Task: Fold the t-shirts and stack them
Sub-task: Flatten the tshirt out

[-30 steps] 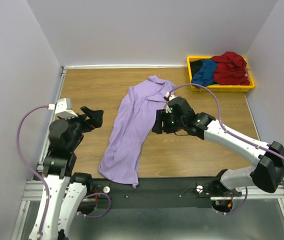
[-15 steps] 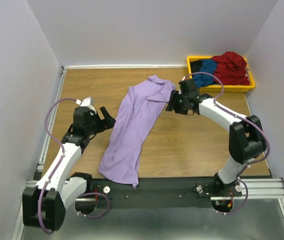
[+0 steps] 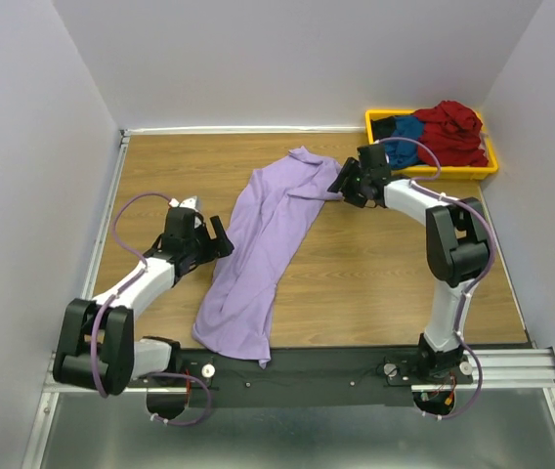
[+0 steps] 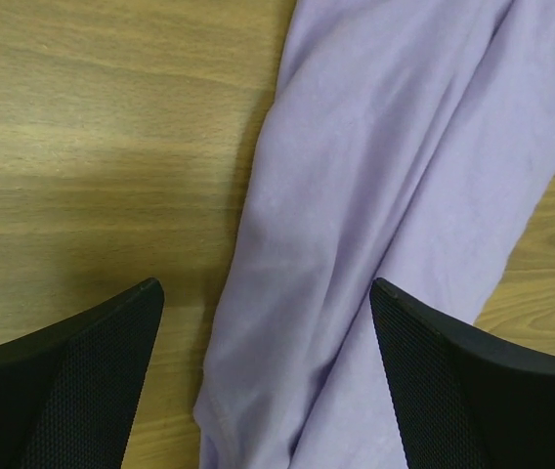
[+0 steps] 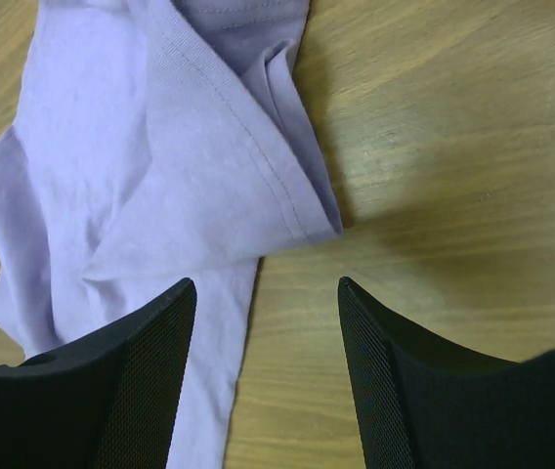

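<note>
The lavender t-shirt (image 3: 263,239) lies bunched into a long band on the tabletop (image 3: 160,166), with its long axis going from near-left to far-right. The left end effector (image 3: 217,237), fingers spread, is over its left edge at mid-length. The right end effector (image 3: 344,183), also spread, is just beside the far sleeve (image 5: 248,186).

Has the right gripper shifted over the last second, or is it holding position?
Yes. The right gripper has moved farther out and slightly rightward, nearer the yellow bin, going from beside the middle of the lavender t-shirt to its far sleeve.
</note>
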You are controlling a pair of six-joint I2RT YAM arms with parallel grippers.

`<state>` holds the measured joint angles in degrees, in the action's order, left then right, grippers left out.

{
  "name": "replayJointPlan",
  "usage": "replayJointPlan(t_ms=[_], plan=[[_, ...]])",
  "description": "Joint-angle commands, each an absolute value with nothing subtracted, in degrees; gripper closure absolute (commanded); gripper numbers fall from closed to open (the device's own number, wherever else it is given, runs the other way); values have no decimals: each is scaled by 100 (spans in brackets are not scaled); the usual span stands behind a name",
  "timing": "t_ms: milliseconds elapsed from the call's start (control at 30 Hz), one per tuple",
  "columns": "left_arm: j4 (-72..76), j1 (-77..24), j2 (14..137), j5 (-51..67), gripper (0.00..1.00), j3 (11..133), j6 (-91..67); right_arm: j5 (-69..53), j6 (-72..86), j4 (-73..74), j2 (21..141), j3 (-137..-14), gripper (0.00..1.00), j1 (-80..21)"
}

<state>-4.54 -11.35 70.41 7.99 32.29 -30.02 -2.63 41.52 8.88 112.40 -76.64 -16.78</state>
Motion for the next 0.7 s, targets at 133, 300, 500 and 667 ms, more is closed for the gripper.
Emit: replayJointPlan(t_ms=[133, 300, 500, 667], plan=[[-237, -1257, 7707, 571, 15, 3524, -2892, 220, 4456, 282, 11663, -7805, 33, -1653], [-167, -1371, 7980, 633, 29, 3568, -2927, 106, 4491, 106, 11839, -7770, 33, -1644], [-158, -1415, 8209, 598, 62, 3665, -2892, -351, 4491, 53, 12234, -7919, 33, -1608], [-105, -1415, 8498, 484, 100, 3823, -2830, -282, 4386, 53, 12217, -7814, 61, -1591]])
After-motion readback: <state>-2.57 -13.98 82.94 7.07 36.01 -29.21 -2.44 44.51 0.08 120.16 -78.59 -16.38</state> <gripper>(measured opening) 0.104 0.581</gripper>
